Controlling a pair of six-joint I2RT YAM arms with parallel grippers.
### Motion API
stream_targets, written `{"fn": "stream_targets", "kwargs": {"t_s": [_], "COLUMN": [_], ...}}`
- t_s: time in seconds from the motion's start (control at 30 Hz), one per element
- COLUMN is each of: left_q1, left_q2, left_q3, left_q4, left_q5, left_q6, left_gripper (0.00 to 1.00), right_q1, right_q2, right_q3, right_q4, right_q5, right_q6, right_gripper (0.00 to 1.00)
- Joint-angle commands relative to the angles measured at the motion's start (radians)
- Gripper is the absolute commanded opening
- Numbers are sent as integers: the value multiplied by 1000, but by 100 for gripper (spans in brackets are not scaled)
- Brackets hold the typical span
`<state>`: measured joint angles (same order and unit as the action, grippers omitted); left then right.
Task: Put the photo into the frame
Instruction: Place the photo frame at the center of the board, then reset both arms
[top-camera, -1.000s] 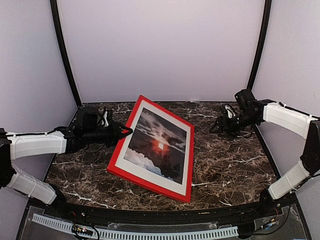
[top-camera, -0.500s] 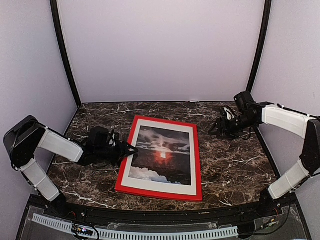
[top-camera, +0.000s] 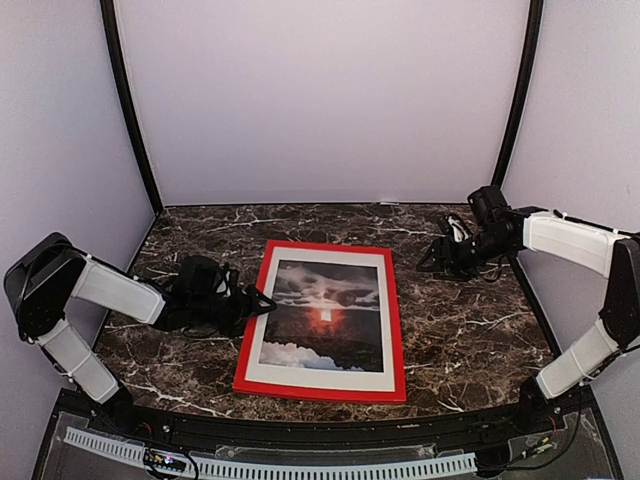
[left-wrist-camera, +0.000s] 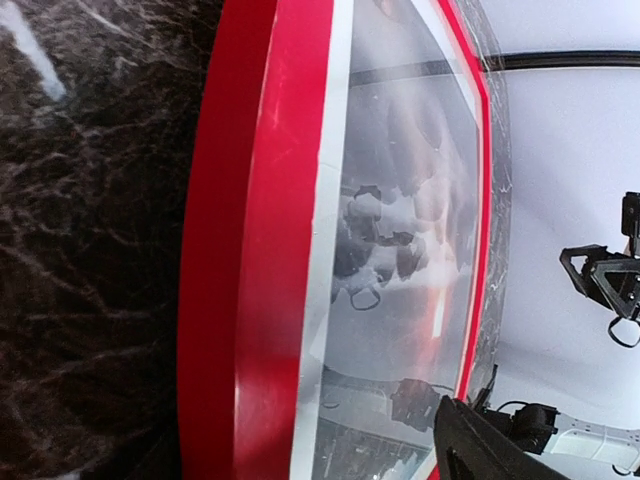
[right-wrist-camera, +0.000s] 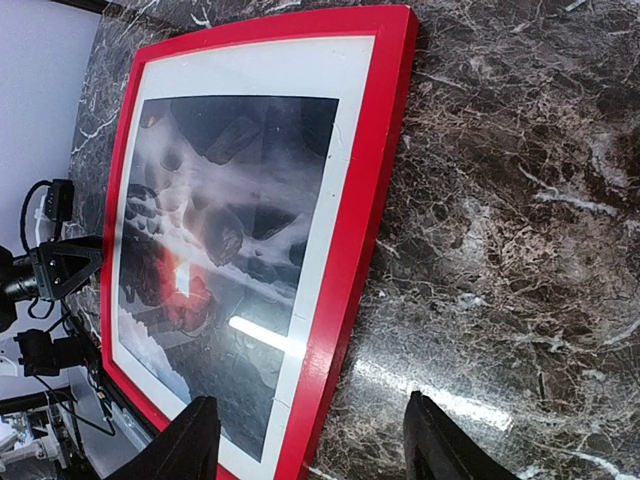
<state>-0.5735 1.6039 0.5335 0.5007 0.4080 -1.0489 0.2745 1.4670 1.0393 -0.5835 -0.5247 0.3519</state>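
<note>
Frame (top-camera: 396, 330) position was the change. From the top camera we saw it lying flat on the table (top-camera: 470, 330), red face up, mid-table and a little left of centre. A second earlier its left edge was raised and the left gripper (top-camera: 258, 300) had its left rail. That gripper now sat at the left rail, a fingertip reaching over it. We could not tell whether it touched, but its jaws were apart. The photo (top-camera: 320, 315) showed inside the frame, bordered by the white mat (top-camera: 320, 375). The right gripper (top-camera: 432, 260) hung off the far right corner, well apart from the frame and much where it had been.

From the left wrist we saw the red rail (left-wrist-camera: 225, 250) close up, resting on the marble, with the photo (left-wrist-camera: 410, 250) behind a glossy face. Only one fingertip (left-wrist-camera: 480, 450) showed, though the claw was open.

From the right wrist the fingers (right-wrist-camera: 185, 440) stood wide apart with nothing between them. The frame (right-wrist-camera: 365, 200) lay ahead, the sun glow of the photo (right-wrist-camera: 220, 250) plain within it.

We judged the photo seated and the frame laid down, so the task looked all but finished, with only clearing the arms left.
</note>
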Motion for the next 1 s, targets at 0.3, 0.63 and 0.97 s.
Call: {"fn": "stream_targets", "kwargs": {"t_s": [0.3,0.63,0.97], "left_q1": [0,0,1], "left_q2": [-260,-405,-653], "left_q3": [134,296,382], "left_q4": [-594,-901,-978], "left_q5": [-300,-617,-827], "left_q6": [311,539,708], "left_gripper": [89,96,99], "right_q1": [0,22,84], "right_q2": [6,-44,-167], "right_q3": [-8,89,137], "right_q4": [21,-93,-21], "right_q5": [0,279,519], "right_q6": [-1,-90,-82], "right_gripper": [65,82,99]}}
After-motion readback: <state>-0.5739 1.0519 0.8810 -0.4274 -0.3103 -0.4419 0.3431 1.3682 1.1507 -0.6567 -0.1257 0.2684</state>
